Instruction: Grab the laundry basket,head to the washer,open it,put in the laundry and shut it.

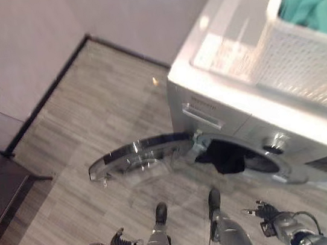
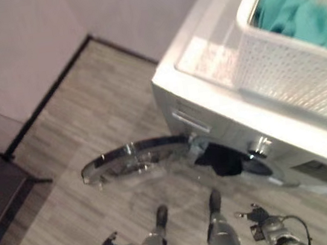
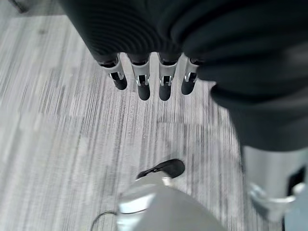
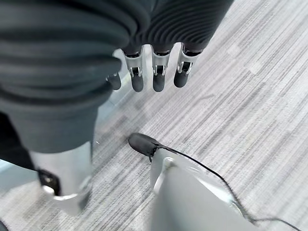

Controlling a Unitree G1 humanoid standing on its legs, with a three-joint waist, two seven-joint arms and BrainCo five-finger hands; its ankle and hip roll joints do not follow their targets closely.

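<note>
Meanwhile, both hands idle and empty, door open, load half in.

Fingers of left hand [image 3: 144, 79] and right hand [image 4: 154, 72] hanging straight, released, low over grey plank floor [image 1: 88, 108]. Ahead, washer [image 1: 223, 111] with door [image 1: 141, 156] swung wide, dark garment [image 1: 226, 156] draped at the drum mouth. White laundry basket [image 2: 291, 74] parked on washer's top, teal laundry [image 2: 295, 15] inside, probably for easy reach.
</note>
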